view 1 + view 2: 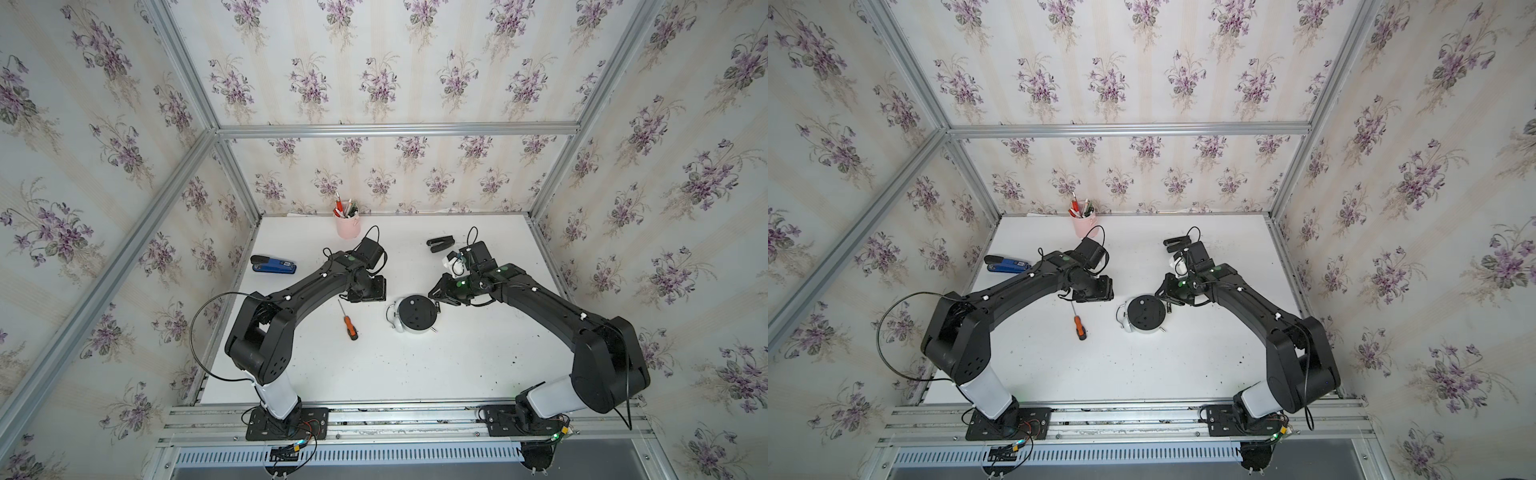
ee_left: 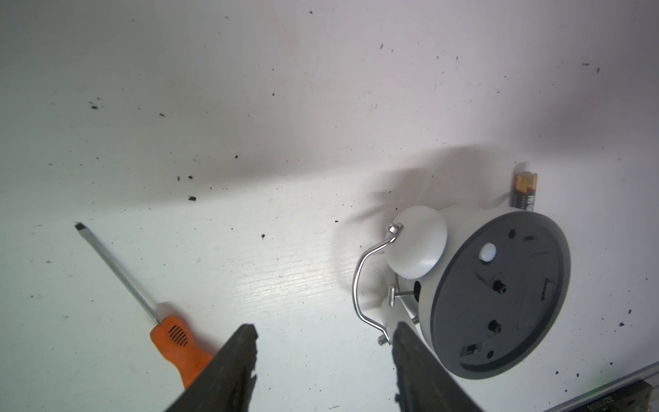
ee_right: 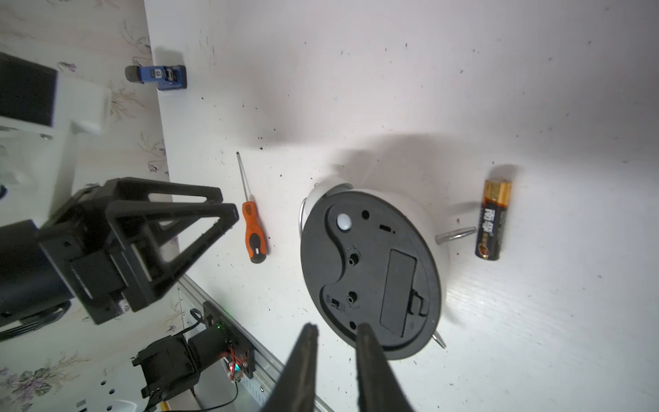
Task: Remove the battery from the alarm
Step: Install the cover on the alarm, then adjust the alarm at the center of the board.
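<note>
Right wrist view: battery (image 3: 494, 218) lies loose beside alarm (image 3: 371, 271), past it from right claw (image 3: 337, 328) (jaws parted, empty); left claw (image 2: 324, 328) likewise gaping, empty. Removal looks done.

The alarm (image 3: 371, 271) lies face down on the desk (image 3: 392, 89), so its dial is hidden in every view. In the left wrist view its body covers one end of the battery (image 2: 525, 191). There a finger (image 2: 228, 371) of the left hand (image 2: 325, 328) hides the butt of the screwdriver (image 2: 171, 339) handle, and both fingers run off the frame's edge. In both top views, right of centre, the battery is too small to make out.
</note>
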Action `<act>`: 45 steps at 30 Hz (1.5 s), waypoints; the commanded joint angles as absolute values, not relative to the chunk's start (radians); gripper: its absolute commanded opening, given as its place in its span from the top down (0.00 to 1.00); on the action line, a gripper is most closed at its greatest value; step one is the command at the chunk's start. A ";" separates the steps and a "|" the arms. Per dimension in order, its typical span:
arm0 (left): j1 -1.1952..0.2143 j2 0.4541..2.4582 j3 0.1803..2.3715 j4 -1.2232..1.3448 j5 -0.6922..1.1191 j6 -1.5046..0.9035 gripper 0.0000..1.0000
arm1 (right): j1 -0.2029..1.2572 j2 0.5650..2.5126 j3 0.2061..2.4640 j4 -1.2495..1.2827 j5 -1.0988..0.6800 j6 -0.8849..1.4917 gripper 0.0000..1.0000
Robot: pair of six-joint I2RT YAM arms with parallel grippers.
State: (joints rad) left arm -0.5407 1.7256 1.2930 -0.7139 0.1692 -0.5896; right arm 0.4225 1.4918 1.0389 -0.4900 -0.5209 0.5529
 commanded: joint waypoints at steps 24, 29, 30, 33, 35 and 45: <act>-0.518 1.664 0.910 -0.143 0.419 -0.948 0.24 | 0.322 1.588 0.674 0.002 -0.802 0.598 0.27; -0.520 1.678 0.904 -0.150 0.398 -0.962 0.37 | 0.321 1.570 0.668 -0.006 -0.794 0.589 0.28; -0.522 1.684 0.899 -0.137 0.393 -0.965 0.37 | 0.321 1.572 0.667 -0.002 -0.802 0.589 0.28; -0.521 1.712 0.903 -0.131 0.384 -0.965 0.44 | 0.321 1.572 0.666 -0.006 -0.793 0.586 0.29; -0.523 1.729 0.906 -0.130 0.386 -0.966 0.44 | 0.321 1.574 0.670 -0.007 -0.795 0.585 0.29; -0.547 1.827 0.995 -0.227 0.367 -0.937 0.55 | 0.319 1.583 0.689 -0.036 -0.779 0.573 0.29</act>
State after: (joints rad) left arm -0.5404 1.8011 0.9787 -0.1616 0.3996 -0.9668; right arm 0.3195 1.5837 0.6868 -0.0280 -0.7883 0.5861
